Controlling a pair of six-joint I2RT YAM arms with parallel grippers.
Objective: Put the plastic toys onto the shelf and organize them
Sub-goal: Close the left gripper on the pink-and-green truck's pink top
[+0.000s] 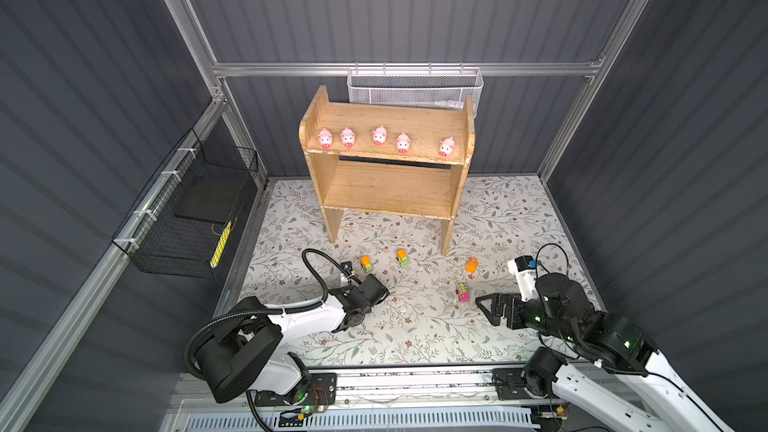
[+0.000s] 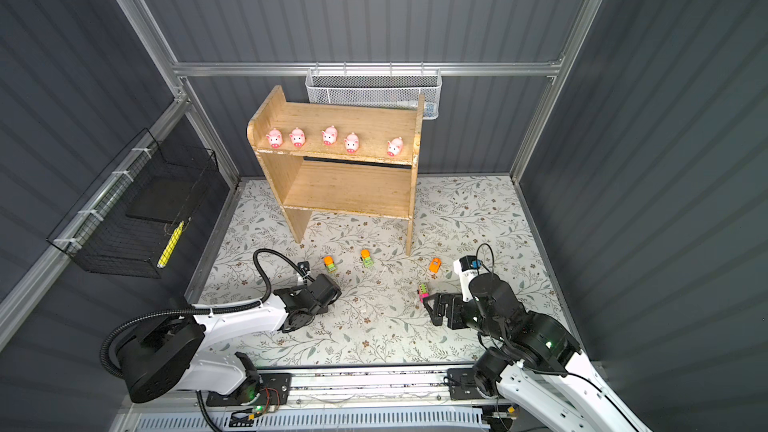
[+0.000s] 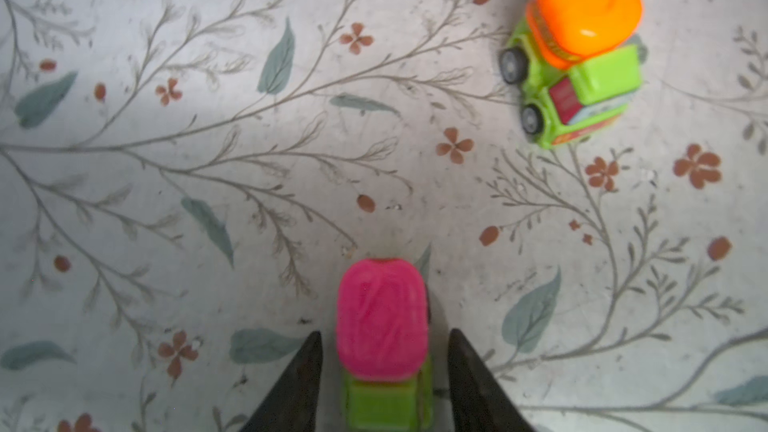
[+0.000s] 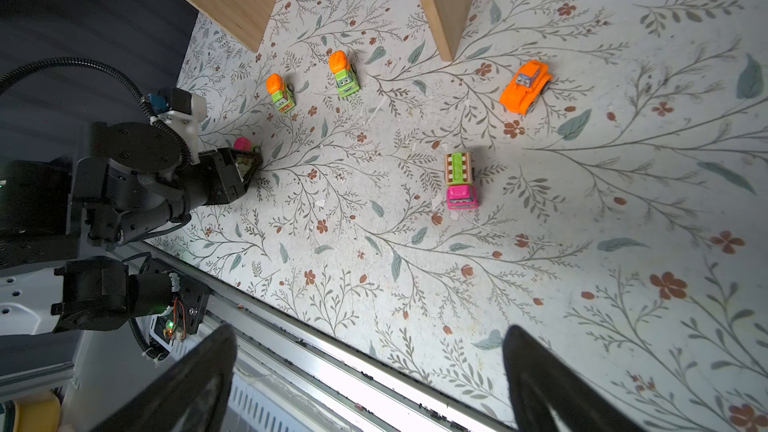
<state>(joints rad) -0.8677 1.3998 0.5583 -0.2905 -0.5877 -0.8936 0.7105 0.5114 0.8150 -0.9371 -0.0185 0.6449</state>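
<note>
Several pink pigs stand in a row on the top tier of the wooden shelf; its lower tier is bare. My left gripper points down, open around a pink-and-green vehicle, with a gap on each side. The top views hide this toy under the wrist. Two orange-and-green vehicles, an orange one and a pink-cabbed one lie on the floral mat. My right gripper hovers open and empty beside the pink-cabbed one.
A white mesh basket hangs behind the shelf. A black wire basket holding a yellow item is fixed to the left wall. A metal rail runs along the mat's front edge. Grey walls enclose the cell.
</note>
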